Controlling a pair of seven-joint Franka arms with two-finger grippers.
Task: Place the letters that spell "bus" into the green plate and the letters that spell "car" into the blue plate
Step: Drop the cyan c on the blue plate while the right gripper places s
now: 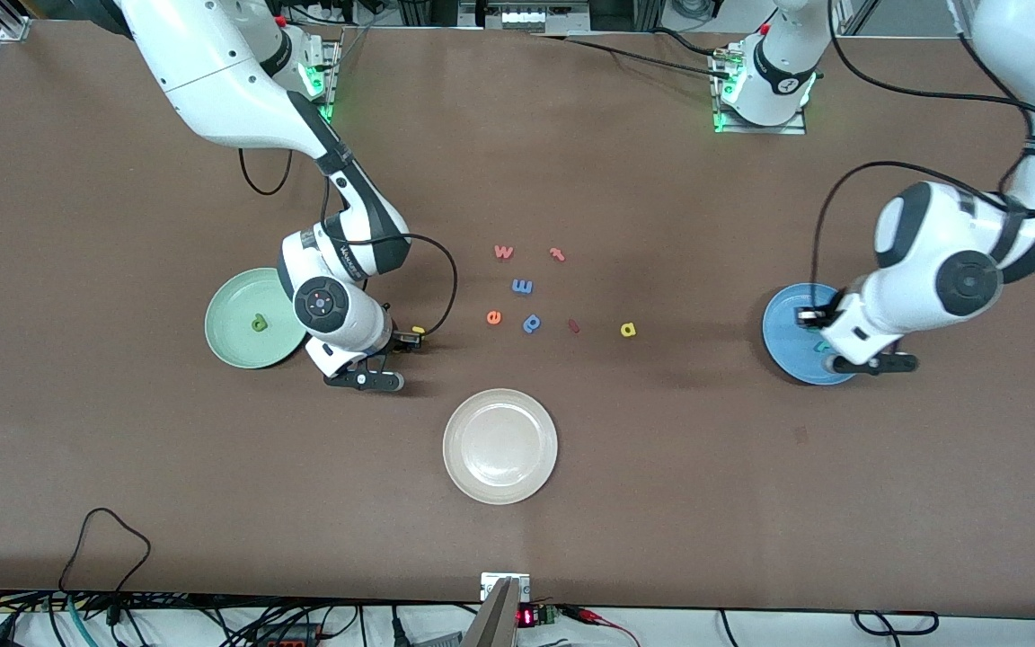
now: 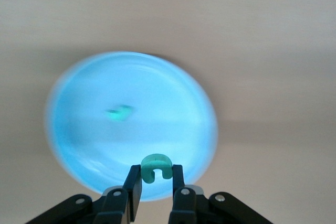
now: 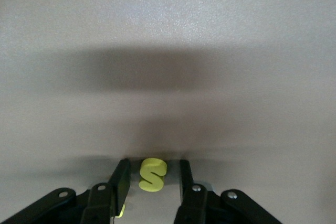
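Dark green foam b [image 1: 258,324] already in pale mint-green plate [image 1: 228,346]. Right hand [image 3: 152,176] spread around yellow foam s [image 3: 152,174] on counter [image 1: 661,449]. Left hand [image 2: 156,174] pinching teal foam c [image 2: 156,167] over bright blue plate [image 2: 131,124], teal letter [image 2: 119,112] inside. Yellow foam a [image 1: 628,330] waiting midway between plates.

Robotics lab — bench-mounted arms [image 1: 239,99], cable tangle [image 1: 212,620] along table [image 1: 122,449] edge.

The plate at the right arm's end [image 1: 232,310] has the letter b [image 1: 259,324] lying in it, and just beside it, toward the table's middle, the right gripper [image 3: 152,167] straddles the letter s [image 3: 153,175] on the table without touching it. The left gripper [image 2: 156,176] pinches the letter c [image 2: 156,166] over the plate at the left arm's end [image 2: 157,98], in which another small letter [image 2: 119,112] lies. Between the two plates lies a loose cluster of letters [image 1: 522,287], the letter a [image 1: 628,330] at its left-arm side, with the middle plate [image 1: 499,449] nearer the front camera.
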